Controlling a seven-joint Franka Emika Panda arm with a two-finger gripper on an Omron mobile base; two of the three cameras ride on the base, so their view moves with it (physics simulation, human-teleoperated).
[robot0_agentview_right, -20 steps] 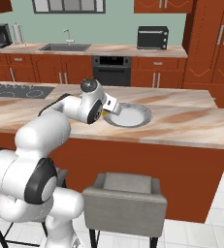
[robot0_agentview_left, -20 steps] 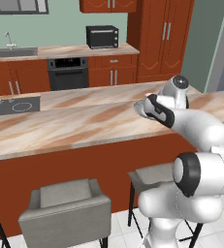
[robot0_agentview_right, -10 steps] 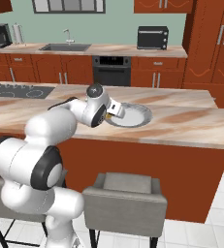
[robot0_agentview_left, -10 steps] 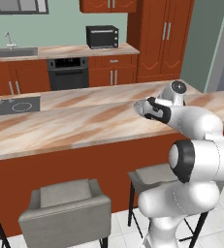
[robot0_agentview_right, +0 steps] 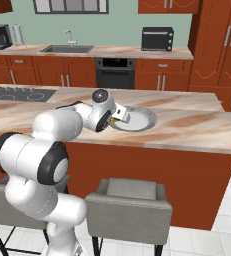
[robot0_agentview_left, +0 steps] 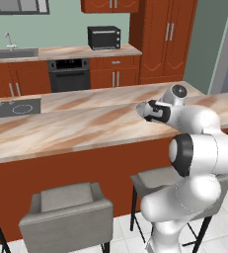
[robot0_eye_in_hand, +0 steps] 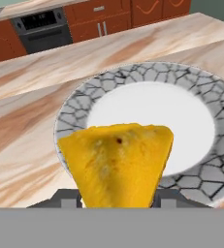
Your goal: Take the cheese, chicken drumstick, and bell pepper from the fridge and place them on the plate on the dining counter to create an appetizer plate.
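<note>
Over the dining counter (robot0_agentview_right: 187,131), the plate (robot0_eye_in_hand: 74,114) waits bare while the gripper (robot0_agentview_right: 121,115), clamped on the cheese (robot0_eye_in_hand: 119,162), hovers at its near rim; carrying the wedge further toward the white centre before letting go should keep it off the rim.
</note>
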